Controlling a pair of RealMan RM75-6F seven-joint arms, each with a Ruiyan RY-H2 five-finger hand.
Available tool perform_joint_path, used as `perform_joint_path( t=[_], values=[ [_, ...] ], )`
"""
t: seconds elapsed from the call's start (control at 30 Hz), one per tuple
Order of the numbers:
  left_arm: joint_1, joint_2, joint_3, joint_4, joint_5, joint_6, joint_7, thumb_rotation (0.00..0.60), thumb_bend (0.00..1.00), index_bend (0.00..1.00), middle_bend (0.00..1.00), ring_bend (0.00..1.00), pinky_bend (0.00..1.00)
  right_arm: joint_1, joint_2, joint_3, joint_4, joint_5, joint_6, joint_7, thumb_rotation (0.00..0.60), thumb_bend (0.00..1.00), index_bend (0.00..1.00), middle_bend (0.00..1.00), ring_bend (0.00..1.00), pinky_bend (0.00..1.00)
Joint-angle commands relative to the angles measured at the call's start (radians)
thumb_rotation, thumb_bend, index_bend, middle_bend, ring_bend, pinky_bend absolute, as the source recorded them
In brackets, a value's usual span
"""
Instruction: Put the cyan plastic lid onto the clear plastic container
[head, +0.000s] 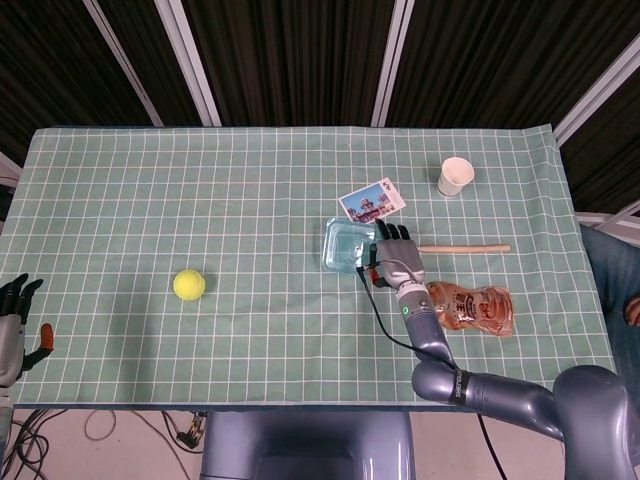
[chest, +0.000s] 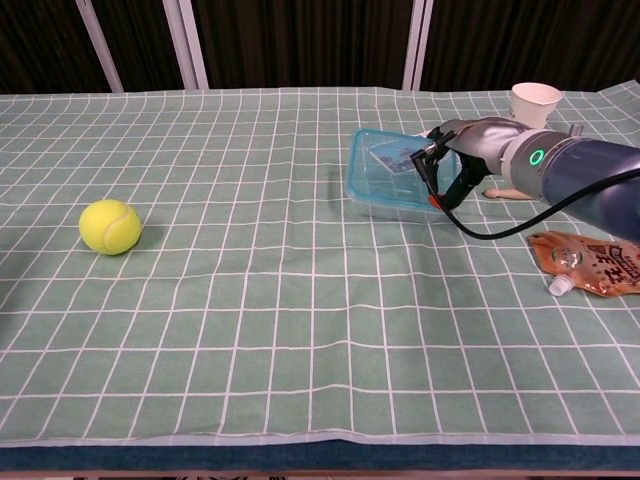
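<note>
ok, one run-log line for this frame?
phase: seating lid | right hand: on cyan plastic lid, tilted over clear plastic container | left hand: idle at table edge, holds nothing

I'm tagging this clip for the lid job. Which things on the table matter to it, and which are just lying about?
Part of the job:
lid, tilted, higher at its far edge
container under it
right hand, holding the lid's right edge

Just lying about:
tennis ball
paper cup
postcard
wooden stick
pouch
left hand, idle at the table's edge
</note>
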Motion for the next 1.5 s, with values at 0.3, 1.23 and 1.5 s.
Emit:
perform_joint_path(
  t=[0.3,1.23,1.5],
  values=[
    [-0.002,0.003,-0.002,-0.005,-0.013,-0.006,0.0,0.6,0.55,0.12,0.0,0.0,0.0,0.052,0.028,0.095,0.042,0.041,0.001,-0.017,0.6,0.46,0.79,0.02,0.0,0.0],
    [-0.004,0.002,-0.004,-0.002,-0.024,-0.007,0.006,0.6,0.55,0.12,0.0,0.0,0.0,0.139,-0.161,0.139,0.506,0.034,-0.226,0.115,0.6,0.46,0.8,0.02,0.0,0.0],
    [-0.004,0.002,-0.005,-0.003,-0.028,-0.006,0.006,0.6,0.55,0.12,0.0,0.0,0.0,0.111,-0.152,0.121,0.513,-0.025,-0.261,0.166,0.6,0.46,0.8,0.02,0.0,0.0]
  ],
)
